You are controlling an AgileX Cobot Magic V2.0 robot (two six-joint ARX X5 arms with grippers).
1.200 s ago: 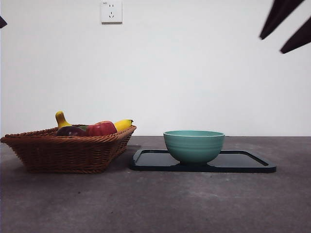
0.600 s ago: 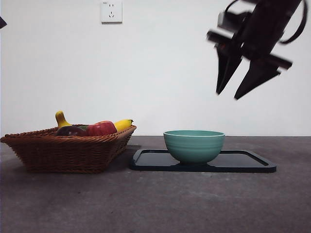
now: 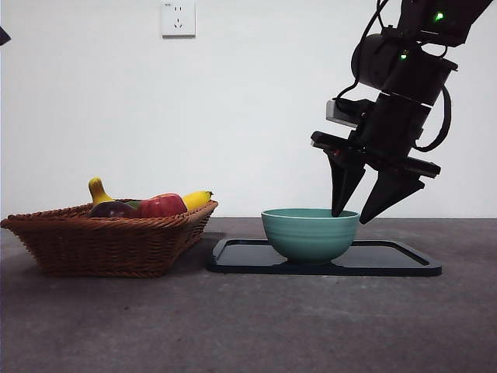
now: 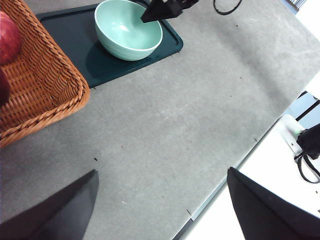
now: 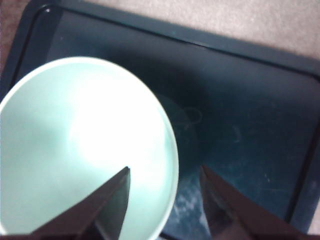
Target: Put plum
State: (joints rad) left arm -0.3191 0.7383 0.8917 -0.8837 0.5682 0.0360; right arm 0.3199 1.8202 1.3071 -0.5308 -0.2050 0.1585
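Right claw (image 3: 353,215) sits part open and empty, straddling the bowl (image 3: 310,232) rim; plum (image 3: 114,210) is in the basket (image 3: 109,242), so nothing's done yet

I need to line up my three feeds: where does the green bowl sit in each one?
Front view: green bowl at centre right on the dark tray, right gripper straddling its rim.
Left wrist view: at the top, beside the wicker basket.
Right wrist view: fills the left side.
Shared landmark: the tray.
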